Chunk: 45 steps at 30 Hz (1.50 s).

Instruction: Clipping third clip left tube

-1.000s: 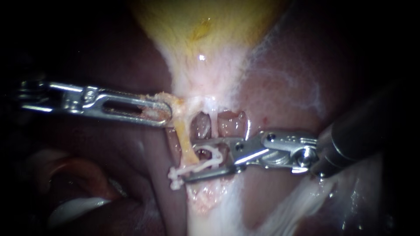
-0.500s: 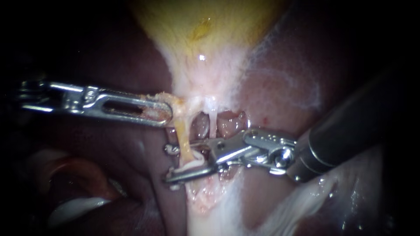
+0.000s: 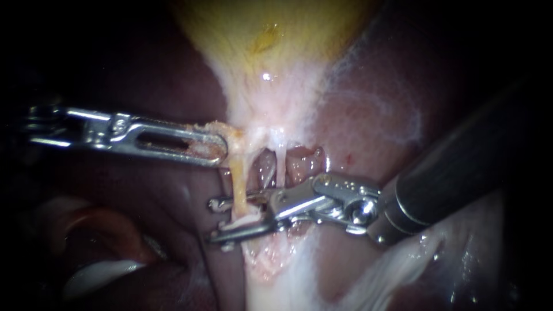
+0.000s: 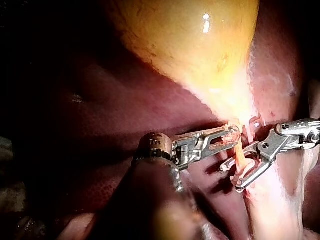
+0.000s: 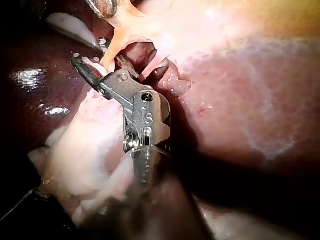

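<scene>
The left tube (image 3: 239, 187) is a thin orange-yellow strand that runs from the pale neck of the gallbladder (image 3: 271, 34) toward the near side, with a paler second tube (image 3: 280, 164) just to its right and the liver (image 3: 368, 115) dark behind both. The left instrument (image 3: 219, 150) has its jaws clenched on the far end of the left tube and draws it out to the left, so the strand looks taut and stands clear of the bed. The right instrument (image 3: 213, 220) comes in from the right; its jaws stand apart, carrying a white clip (image 3: 246, 219) between them, and straddle the tube at its near end with both tips showing past it on the left. The tube looks soft, wet and slippery, and thin enough to tear under a sideways pull. The safest hold is probably squarely across it with the clip at right angles, closing slowly and well clear of the second tube
</scene>
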Each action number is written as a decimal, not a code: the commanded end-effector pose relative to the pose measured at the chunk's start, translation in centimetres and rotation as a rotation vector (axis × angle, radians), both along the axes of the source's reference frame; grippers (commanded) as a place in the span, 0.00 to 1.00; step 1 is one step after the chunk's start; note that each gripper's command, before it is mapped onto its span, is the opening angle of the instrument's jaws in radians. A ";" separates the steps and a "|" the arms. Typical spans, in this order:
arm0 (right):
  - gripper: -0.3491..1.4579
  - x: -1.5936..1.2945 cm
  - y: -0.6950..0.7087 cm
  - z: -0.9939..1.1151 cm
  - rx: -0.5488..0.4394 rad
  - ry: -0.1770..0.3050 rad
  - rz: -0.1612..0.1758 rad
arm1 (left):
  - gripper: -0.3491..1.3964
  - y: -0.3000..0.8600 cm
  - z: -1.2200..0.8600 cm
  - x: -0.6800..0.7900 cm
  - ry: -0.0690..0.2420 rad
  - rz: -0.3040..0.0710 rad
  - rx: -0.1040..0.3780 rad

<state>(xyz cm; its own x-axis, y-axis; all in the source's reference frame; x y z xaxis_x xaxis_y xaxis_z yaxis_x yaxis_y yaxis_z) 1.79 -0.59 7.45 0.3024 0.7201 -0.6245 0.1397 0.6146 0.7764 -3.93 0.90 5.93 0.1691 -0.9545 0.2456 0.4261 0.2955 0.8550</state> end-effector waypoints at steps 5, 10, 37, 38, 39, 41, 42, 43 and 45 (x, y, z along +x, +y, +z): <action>0.36 -0.03 0.16 -0.10 0.009 0.015 0.035 | 0.00 0.00 0.00 0.00 -0.001 0.000 0.000; 0.38 -0.08 0.33 -0.21 0.022 0.034 0.075 | 0.00 0.00 0.00 -0.01 -0.001 0.000 0.000; 0.00 -0.21 0.47 -0.30 0.026 0.057 0.101 | 0.00 0.00 0.01 -0.02 0.000 -0.001 0.000; 0.00 -0.22 0.47 -0.30 0.026 0.057 0.100 | 0.00 0.00 0.01 -0.02 0.000 -0.001 0.000; 0.00 -0.22 0.47 -0.30 0.026 0.057 0.100 | 0.00 0.01 0.01 -0.02 0.000 -0.001 0.000; 0.00 -0.24 0.48 -0.29 0.023 0.052 0.107 | 0.00 0.01 0.01 -0.02 0.000 -0.001 0.000; 0.00 -0.25 0.47 -0.29 0.023 0.052 0.107 | 0.00 0.01 0.01 -0.02 0.000 -0.001 0.000; 0.00 -0.25 0.47 -0.29 0.023 0.052 0.107 | 0.00 0.01 0.02 -0.02 0.000 -0.001 0.000; 0.00 -0.27 0.46 -0.29 0.018 0.054 0.105 | 0.00 0.02 0.02 -0.02 0.000 -0.001 0.000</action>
<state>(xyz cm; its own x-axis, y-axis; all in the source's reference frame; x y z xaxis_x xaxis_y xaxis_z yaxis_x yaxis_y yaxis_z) 1.51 -0.12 7.16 0.1905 0.7575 -0.6244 0.1162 0.6142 0.7806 -3.95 0.92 5.95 0.1680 -0.9547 0.2455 0.4273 0.2949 0.8546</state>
